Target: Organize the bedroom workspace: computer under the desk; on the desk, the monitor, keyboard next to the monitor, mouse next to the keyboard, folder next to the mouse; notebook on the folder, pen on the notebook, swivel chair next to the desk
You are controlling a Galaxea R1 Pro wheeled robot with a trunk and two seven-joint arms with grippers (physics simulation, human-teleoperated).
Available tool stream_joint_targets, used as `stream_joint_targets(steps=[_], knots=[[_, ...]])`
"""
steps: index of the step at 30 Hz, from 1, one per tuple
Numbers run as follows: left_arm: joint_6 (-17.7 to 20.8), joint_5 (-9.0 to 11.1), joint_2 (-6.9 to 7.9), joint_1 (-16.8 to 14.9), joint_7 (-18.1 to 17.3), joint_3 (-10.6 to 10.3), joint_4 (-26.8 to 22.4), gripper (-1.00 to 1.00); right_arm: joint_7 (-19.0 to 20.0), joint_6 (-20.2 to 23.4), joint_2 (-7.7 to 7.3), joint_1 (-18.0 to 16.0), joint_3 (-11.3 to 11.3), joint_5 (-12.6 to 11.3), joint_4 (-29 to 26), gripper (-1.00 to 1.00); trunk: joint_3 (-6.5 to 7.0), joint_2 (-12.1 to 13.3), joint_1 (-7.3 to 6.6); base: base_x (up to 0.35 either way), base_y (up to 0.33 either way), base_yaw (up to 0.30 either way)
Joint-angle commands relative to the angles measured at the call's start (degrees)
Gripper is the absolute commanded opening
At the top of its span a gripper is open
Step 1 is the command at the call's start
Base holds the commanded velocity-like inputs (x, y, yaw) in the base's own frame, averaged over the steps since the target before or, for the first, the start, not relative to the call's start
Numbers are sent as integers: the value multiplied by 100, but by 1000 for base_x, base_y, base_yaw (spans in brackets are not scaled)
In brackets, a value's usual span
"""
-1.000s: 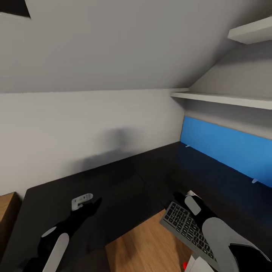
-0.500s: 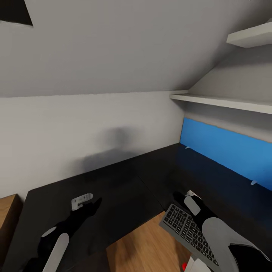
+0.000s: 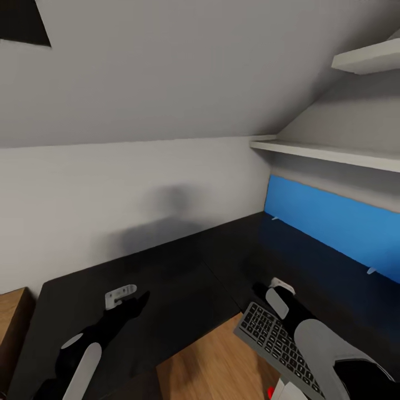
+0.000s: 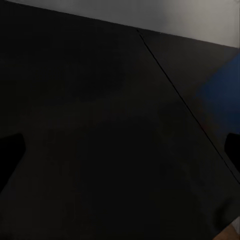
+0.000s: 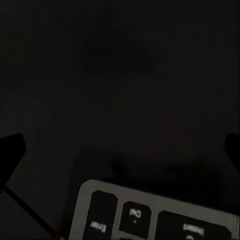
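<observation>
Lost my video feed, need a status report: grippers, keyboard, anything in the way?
Right gripper open, holding nothing, jaws hidden in head view. Left gripper over desk, open, holding nothing. Keyboard partly past the desk edge, above floor. Desktop ahead looks bare.

"Enter" on a keyboard key

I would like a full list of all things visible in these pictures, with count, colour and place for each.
desk: one, black, L-shaped top along the walls.
keyboard: one, black keys, grey frame, resting at the desk's inner edge, under the right arm.
blue panel: one, bright blue, upright behind the desk at right.
shelves: two, white, on the right wall.
floor: light wood.
left gripper: black, above the desk.
right gripper: black, at the keyboard's far end.
</observation>
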Motion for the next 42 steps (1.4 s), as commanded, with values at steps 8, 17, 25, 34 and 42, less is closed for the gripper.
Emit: stream_joint_targets(steps=[8,17,25,34,42], knots=[[17,67,12,-4,55,-8,-9,100,-1062,31,412,0,836,574,-216,100,-7,-5,0,0,0,0],[17,67,14,-4,55,-5,-9,100,-1465,-123,570,1,1006,1065,-306,100,-7,-5,0,0,0,0],[17,67,14,-4,55,-3,-21,100,-1490,-593,589,1,1026,1107,-386,100,-7,-5,0,0,0,0],[17,67,14,-4,55,-10,-42,100,-1492,-665,551,-2,1015,1141,-212,100,-7,-5,0,0,0,0],[17,65,14,-4,51,-19,-57,100,-1515,-664,275,-47,994,1154,-24,100,-7,-5,0,0,0,0]])
